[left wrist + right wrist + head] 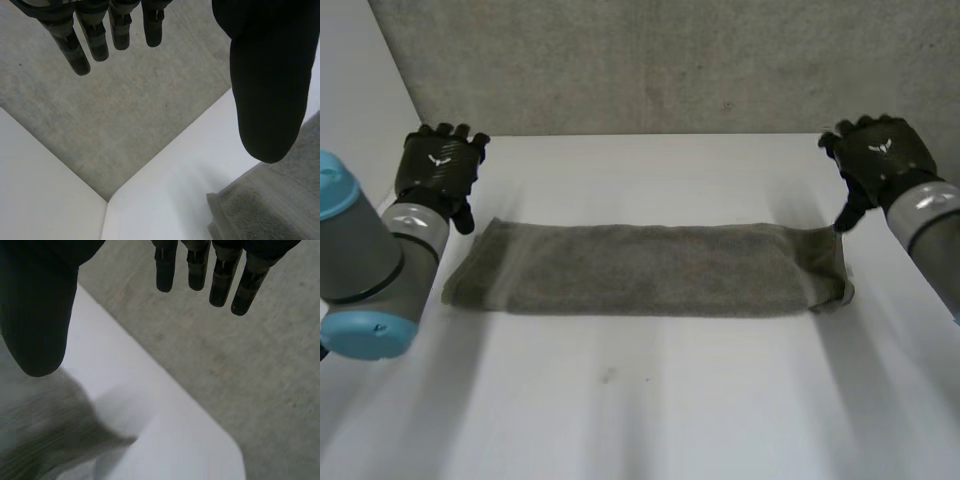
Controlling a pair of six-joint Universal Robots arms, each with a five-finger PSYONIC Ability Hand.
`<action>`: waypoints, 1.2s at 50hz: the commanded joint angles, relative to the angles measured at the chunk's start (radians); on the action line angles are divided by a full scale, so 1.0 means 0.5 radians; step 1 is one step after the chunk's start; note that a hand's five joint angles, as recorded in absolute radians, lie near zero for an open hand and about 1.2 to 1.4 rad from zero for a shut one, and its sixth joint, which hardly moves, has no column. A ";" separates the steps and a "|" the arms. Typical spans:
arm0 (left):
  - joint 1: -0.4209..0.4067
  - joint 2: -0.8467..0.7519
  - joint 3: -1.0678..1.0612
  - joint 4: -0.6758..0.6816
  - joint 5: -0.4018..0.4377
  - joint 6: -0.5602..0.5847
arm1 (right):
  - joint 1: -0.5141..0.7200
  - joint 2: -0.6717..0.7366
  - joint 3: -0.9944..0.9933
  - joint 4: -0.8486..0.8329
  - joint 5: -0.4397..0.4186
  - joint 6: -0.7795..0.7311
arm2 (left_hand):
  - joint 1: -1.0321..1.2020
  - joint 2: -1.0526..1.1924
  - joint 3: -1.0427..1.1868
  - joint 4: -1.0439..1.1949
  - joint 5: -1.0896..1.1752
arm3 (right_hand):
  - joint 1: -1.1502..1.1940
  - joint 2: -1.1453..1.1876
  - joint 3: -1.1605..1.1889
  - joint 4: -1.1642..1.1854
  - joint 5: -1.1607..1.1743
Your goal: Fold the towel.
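Observation:
A grey-green towel [650,268] lies folded into a long band across the middle of the white table [640,400]. My left hand [440,168] hovers just beyond the towel's left end, fingers straight and open, holding nothing. In the left wrist view the thumb [270,80] hangs above the towel's end [265,210]. My right hand [876,160] is raised past the towel's right end, open and empty. Its thumb [37,315] stands over the towel's corner [45,435] in the right wrist view.
A grey concrete-like floor lies beyond the table's far edge. The table's back corners lie near each hand. Bare white table surface stretches in front of the towel.

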State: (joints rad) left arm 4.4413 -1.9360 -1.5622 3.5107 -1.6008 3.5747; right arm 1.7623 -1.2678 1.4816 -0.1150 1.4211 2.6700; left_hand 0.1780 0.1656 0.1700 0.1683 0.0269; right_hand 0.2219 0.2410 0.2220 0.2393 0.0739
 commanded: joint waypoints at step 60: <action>-0.022 0.335 -0.462 -0.008 0.014 -0.538 | -0.343 0.403 0.488 -0.347 -0.339 0.225 | -0.007 0.018 0.009 0.013 -0.054 | 1.646 1.608 1.646 1.611 1.593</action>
State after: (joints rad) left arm 4.4338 -1.7686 -1.7894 3.5067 -1.5938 3.3057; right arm 1.5905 -1.1157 1.7608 -0.2697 1.2489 2.7830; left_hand 0.1779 0.1651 0.1699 0.1669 0.0268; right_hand 0.5634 0.6646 0.6593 0.6573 0.4522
